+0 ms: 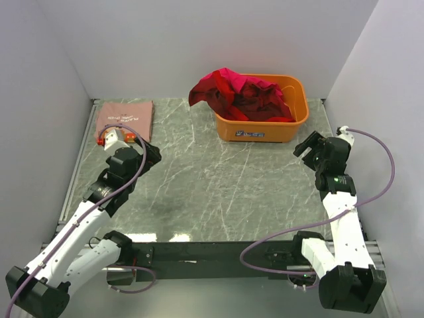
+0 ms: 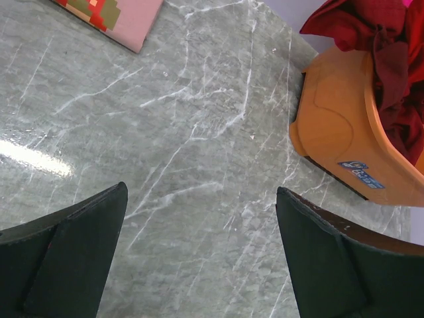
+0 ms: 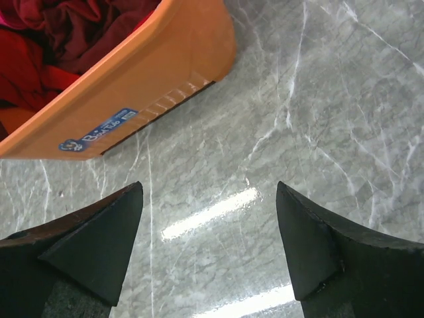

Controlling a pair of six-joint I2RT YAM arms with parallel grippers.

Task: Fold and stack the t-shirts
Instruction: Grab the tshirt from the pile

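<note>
A blue sticker (image 3: 99, 132) is showing on the orange tub's (image 1: 262, 122) near wall, its writing too small to read. Faint lines of print are crossing the pink t-shirt (image 1: 126, 118) in the top view, equally unreadable; the left wrist view is catching blocky red and olive squares at its corner.

That pink t-shirt is lying flat, folded into a rectangle, at the far left of the table (image 1: 218, 192), its edges running roughly along the table's edges. The red t-shirts (image 1: 242, 93) are sitting heaped in the tub at the far side, one spilling over the left rim.

The left arm is stretching forward along the left side, the left end effector (image 1: 118, 137) hanging released by the pink t-shirt's near edge. The right arm is bending upward, the right end effector (image 1: 308, 147) pointing toward the tub's right corner, released and empty.
</note>
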